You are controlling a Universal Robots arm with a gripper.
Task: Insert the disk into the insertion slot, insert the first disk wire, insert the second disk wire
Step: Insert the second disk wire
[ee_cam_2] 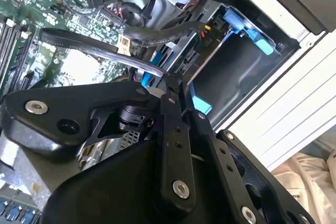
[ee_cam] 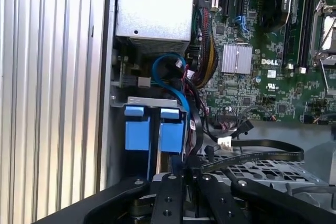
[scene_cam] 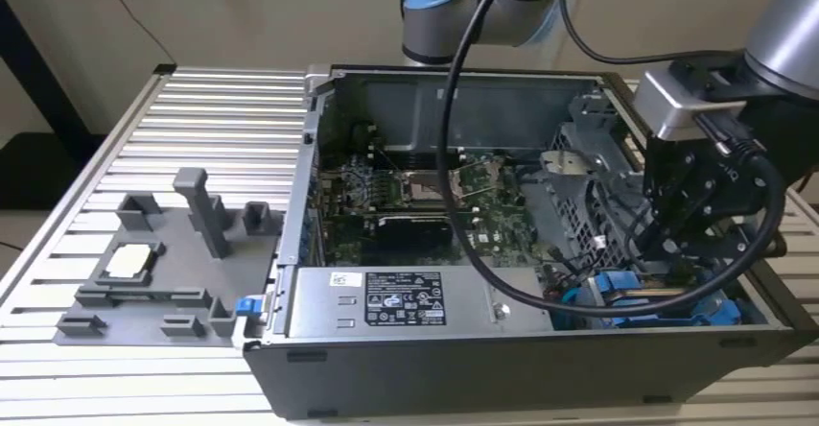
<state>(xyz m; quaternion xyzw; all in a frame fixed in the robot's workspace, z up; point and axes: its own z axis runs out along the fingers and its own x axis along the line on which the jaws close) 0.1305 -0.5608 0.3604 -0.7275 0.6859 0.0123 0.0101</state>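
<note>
The computer case (scene_cam: 512, 364) lies open on the table. The disk, in its blue carrier (scene_cam: 634, 296), sits in the insertion slot at the case's front corner, on the exterior view's right. Blue carrier tabs (ee_cam: 170, 136) also show in the first wrist view and a blue edge (ee_cam_2: 251, 34) in the second. My gripper (scene_cam: 672, 253) reaches down into the case just above the carrier. A flat black disk wire (ee_cam_2: 94, 48) (ee_cam: 262, 157) runs across the board and ends at my gripper (ee_cam_2: 170, 80) (ee_cam: 185, 170), whose fingers are closed on its end beside the blue carrier.
The green motherboard (scene_cam: 409, 196) fills the case's middle, and the labelled power supply (scene_cam: 384, 301) lies along its front. A metal drive cage (scene_cam: 576, 196) stands close to my arm. Loose cable bundles (ee_cam: 205, 61) crowd the bay. A grey fixture (scene_cam: 153, 263) sits on the slatted table (scene_cam: 218, 119).
</note>
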